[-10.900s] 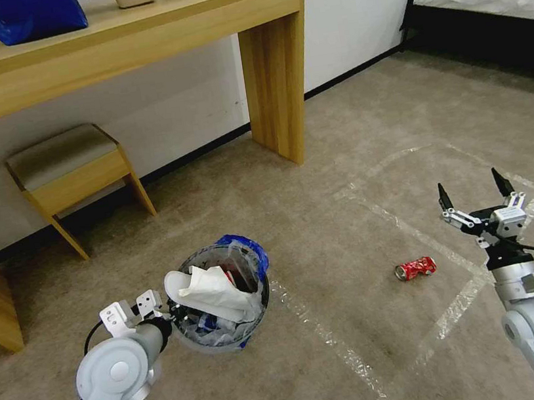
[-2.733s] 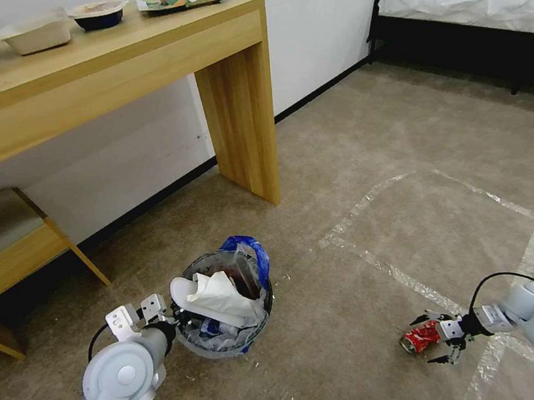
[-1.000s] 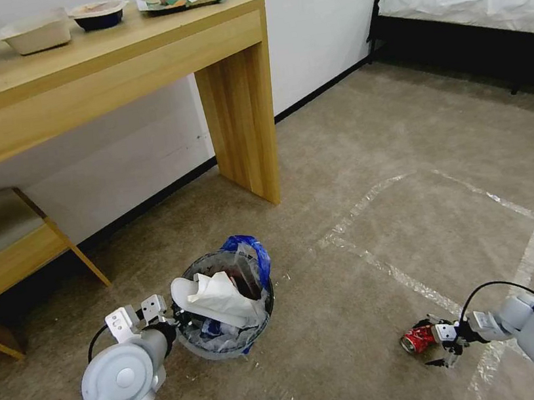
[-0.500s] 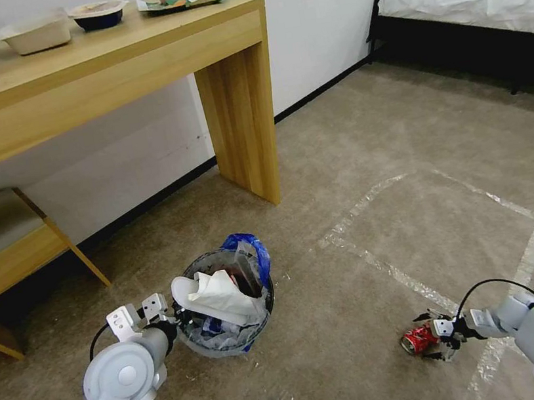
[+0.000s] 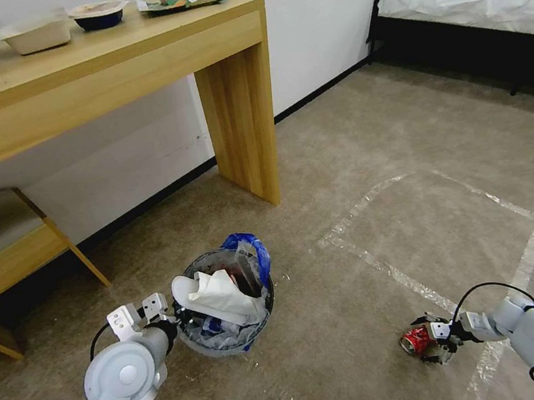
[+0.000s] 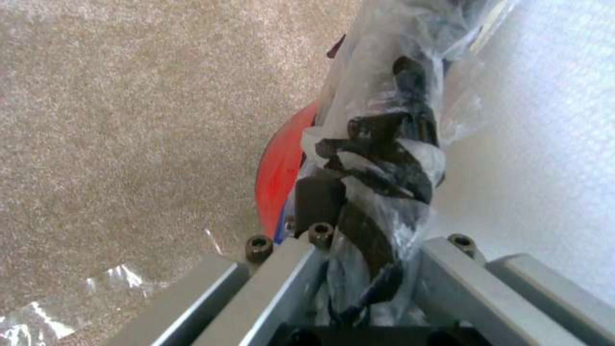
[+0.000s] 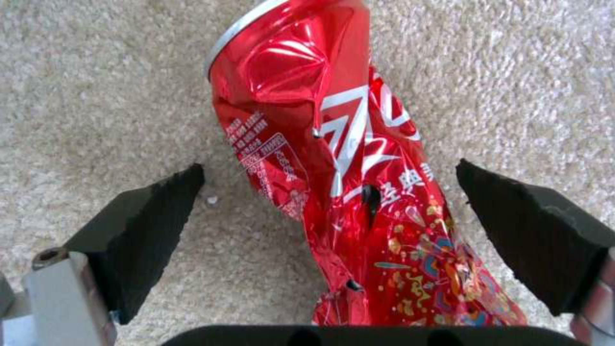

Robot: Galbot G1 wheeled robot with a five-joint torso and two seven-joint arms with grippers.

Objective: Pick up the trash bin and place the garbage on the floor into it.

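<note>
Your left gripper [image 5: 168, 320] is pinched shut on the rim of the trash bin [image 5: 231, 344], its fingers [image 6: 320, 197] clamping the red wall and the bunched clear liner bag [image 6: 384, 158] with black print. The bin sits on the floor [image 5: 342, 169] out from the leg of the wooden desk [image 5: 241, 131], already stuffed with white tissue [image 5: 217, 296], the bag's blue handle [image 5: 247, 246] draped over the rim on the desk side. Your right gripper [image 5: 433, 343] lies low on the carpet, well to the bin's right, beside a pale tape line [image 5: 390, 272]. Its fingers [image 7: 147, 211] are spread, one on each side of the crushed red can [image 7: 346, 192]; neither pad touches the metal. The can [image 5: 417, 340] lies on its side on the carpet, its silver rim pointing away from the wrist.
</note>
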